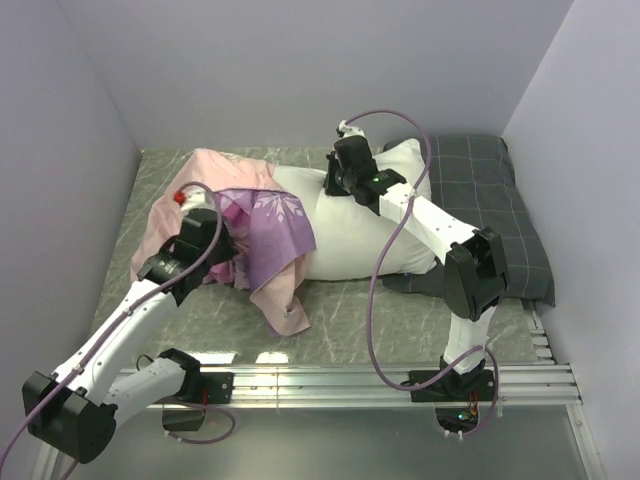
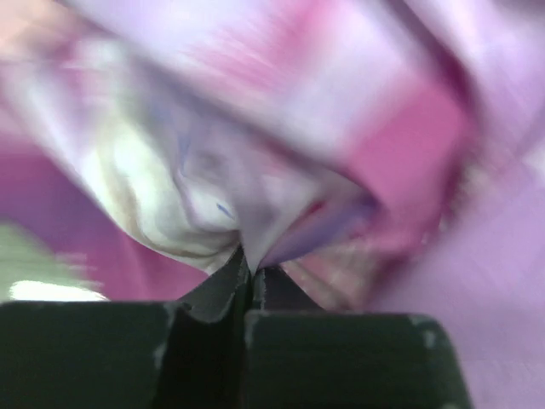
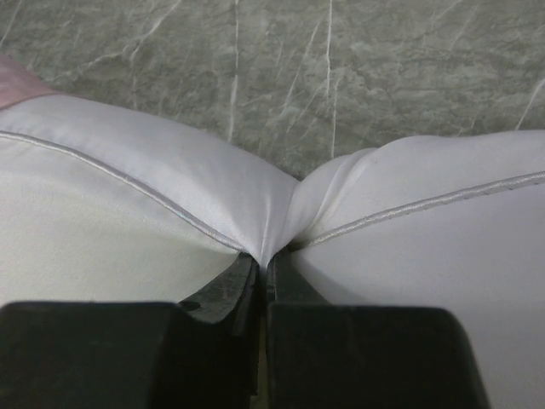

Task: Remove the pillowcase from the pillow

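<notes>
The white pillow [image 1: 370, 225] lies across the middle of the table [image 1: 400, 315], and more than half of it is already bare. The pillowcase [image 1: 272, 218] covers only its left end, bunched and partly turned inside out, with a flap trailing toward the near edge. The right gripper [image 3: 266, 260] is pinched tight on the piped seam at the pillow's far edge — an anchor, it seems, so the pillow cannot slide along when the cover is drawn off. The left gripper [image 2: 248, 271], at the left side of the table, has its jaws closed on a fold of the printed cloth — well placed to pull leftward, away from that anchor. A grey checked pillow [image 1: 495, 190] sits at the far right corner, taking no part.
</notes>
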### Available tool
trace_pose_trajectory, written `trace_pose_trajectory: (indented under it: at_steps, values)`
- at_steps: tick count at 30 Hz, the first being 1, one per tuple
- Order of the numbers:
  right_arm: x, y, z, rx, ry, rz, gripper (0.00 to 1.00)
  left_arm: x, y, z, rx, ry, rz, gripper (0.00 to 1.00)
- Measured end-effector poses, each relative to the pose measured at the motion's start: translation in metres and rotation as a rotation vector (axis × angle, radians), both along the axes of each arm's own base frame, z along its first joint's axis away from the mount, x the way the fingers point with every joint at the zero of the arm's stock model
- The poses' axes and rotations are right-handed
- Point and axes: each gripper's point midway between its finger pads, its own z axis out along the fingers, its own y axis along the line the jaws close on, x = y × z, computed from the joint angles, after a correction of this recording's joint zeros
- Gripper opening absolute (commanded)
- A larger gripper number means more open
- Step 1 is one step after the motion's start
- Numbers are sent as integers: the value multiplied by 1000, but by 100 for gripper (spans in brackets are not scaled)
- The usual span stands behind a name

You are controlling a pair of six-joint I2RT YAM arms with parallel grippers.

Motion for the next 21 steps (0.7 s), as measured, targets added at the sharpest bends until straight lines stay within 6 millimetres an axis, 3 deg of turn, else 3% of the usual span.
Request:
trace_pose_trajectory:
  at_steps: [2,4,6,8,9,12,15,16,19,21]
  values:
    - [1,0,-1,-2,1,0,0,6,26,10,23,-13,101,1]
    - [2,-1,-1,-3,2,0,0,11,73,28,22,-49,253,1]
    - [5,-3,-3,-1,5,-3,0,5,127,47,23,-94,434,0]
    - [7,-5,-4,6,9,-3,0,-8,164,62,26,-129,561,0]
    - [7,-5,-5,9,12,0,0,-13,174,67,19,-143,589,0]
    - [7,-1,-7,16,26,19,0,-12,175,63,-11,-126,568,4]
    - [7,0,-12,13,37,24,0,3,164,49,-49,-85,484,44]
    - [8,0,-12,13,37,24,0,9,161,43,-56,-77,457,66]
    - [7,0,-11,11,38,28,0,11,141,32,-78,-65,373,82]
    - [7,0,-11,7,40,31,0,8,120,42,-76,-100,299,84]
